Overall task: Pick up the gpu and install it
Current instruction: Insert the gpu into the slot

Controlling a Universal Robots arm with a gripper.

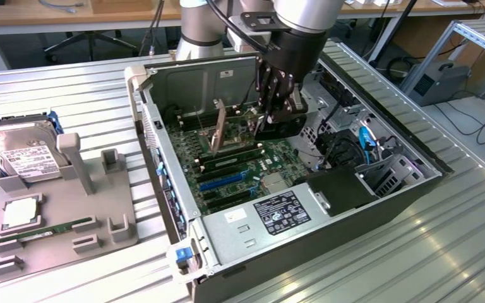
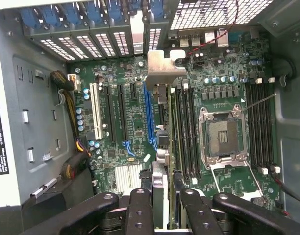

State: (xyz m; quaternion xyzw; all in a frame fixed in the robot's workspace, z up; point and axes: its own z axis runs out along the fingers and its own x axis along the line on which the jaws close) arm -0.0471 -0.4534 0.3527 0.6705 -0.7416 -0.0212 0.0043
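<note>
A robotics lab or test workshop: a robot arm [image 1: 305,25] has its pincer [image 1: 278,118] inside an open computer case [image 1: 234,230] on a slatted aluminium surface [image 1: 57,88]. A grey parts fixture [image 1: 48,246] lies beside it, with wooden desks [image 1: 23,12], loose cables [image 1: 470,123] and an aluminium-profile frame [image 1: 470,31] behind.

The arm [image 1: 305,16] slants down from above in the exterior view, its silver last link tilted and the black wrist [image 1: 297,47] pointing almost straight down. The gripper [image 1: 278,120] hangs low beneath it (dark, with jointed links on each side). In the wrist view its fingers [image 2: 140,210] press from both sides on the thin edge of the gpu [image 2: 165,68], neither spread wide nor fully together.
</note>
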